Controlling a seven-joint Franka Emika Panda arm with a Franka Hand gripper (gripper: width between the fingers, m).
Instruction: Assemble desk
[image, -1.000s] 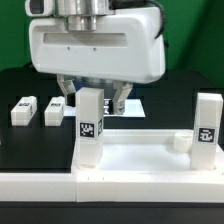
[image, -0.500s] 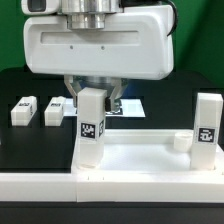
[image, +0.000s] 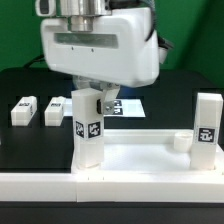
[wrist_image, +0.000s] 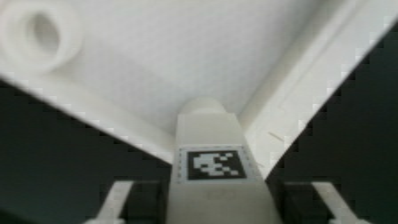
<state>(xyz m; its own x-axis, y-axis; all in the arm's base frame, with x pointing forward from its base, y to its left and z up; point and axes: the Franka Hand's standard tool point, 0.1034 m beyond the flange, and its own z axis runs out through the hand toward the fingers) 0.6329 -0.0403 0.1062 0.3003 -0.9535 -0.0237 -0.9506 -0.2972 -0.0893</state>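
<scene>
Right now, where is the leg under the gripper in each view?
Exterior view: the leg stands left of centre, under the gripper, at a corner of the slab.
Wrist view: the leg is in the middle, between the fingers, tag facing the camera.
Shared landmark: the slab.

Wide white rimmed plastic slab (image: 140, 160) smooth, faintly glossy, short square white plastic leg (image: 89, 150) matt, printed black-and-white tag (image: 93, 128) flat, black table (image: 20, 150) matt

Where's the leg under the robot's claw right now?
The leg stands upright on the desk slab's corner at the exterior view's left, between the fingers of the gripper; two loose legs lie further left.
</scene>
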